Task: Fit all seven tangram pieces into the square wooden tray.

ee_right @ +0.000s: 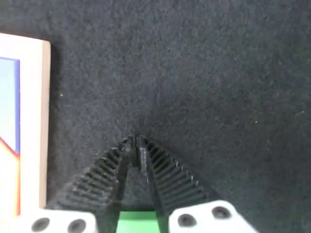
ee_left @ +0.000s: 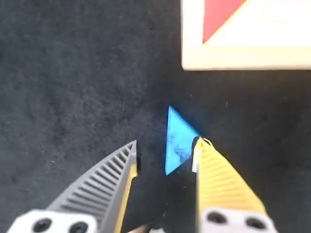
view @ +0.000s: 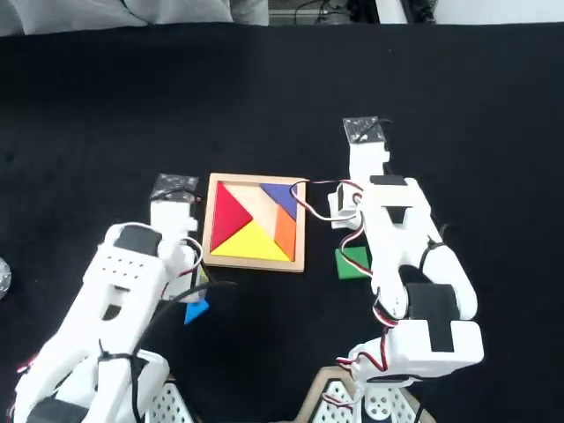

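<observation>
Beside the tray [view: 256, 265], the left tool [ee_left: 165, 142] gapes around a blue triangle [ee_left: 177, 136]; the right tool [ee_right: 135, 141] is closed, empty.

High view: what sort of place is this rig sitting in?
Probably a lab or workshop test bench, not a home. A black-clothed table carries the white left arm and right arm, fixed side by side at its near edge. Between them lies a wooden tray of coloured pieces.

Black tablecloth [view: 106, 106]; perhaps grey fabric [view: 70, 13] at far edge.
</observation>
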You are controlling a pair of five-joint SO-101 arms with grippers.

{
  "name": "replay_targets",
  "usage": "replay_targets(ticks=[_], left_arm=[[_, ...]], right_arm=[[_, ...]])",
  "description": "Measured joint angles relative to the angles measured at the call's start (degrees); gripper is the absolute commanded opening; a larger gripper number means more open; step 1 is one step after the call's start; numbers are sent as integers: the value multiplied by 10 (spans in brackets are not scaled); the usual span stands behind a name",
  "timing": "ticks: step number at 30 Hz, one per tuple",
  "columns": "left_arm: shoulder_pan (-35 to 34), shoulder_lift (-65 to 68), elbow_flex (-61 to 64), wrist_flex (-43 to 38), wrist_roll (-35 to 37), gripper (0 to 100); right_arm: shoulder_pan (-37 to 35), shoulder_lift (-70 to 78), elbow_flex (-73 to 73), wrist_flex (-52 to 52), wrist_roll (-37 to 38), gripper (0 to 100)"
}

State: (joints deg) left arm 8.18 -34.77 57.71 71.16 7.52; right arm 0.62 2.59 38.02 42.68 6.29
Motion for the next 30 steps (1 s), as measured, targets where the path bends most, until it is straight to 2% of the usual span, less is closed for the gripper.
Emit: replay_targets(ticks=[7,21,30], left_arm=[[33,-7,45,-60,11,197],[35,156,10,-64,11,197],[36,171,-4,-79,11,197]], right_arm=[[0,0,0,0,0,11],[0,0,0,0,0,11],[0,0,0,0,0,11]])
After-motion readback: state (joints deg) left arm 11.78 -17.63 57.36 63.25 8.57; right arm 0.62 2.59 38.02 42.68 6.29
